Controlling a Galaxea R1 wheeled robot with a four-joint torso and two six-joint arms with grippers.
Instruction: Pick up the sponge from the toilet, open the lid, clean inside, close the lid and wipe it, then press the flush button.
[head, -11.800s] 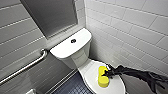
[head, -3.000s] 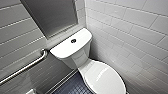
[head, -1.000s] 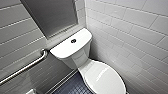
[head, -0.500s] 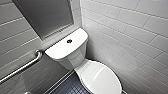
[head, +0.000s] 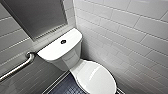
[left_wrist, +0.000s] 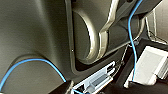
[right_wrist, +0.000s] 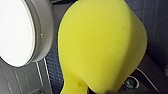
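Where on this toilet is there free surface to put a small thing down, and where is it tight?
The tank top is bare on both sides of the flush button. The closed lid is bare all over. It is tight where the tank nears the tiled wall, and the grab bar borders its other end.

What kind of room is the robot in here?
A toilet room, probably an accessible one: a white toilet with the lid down, a metal grab bar beside the tank, and white tiled walls.
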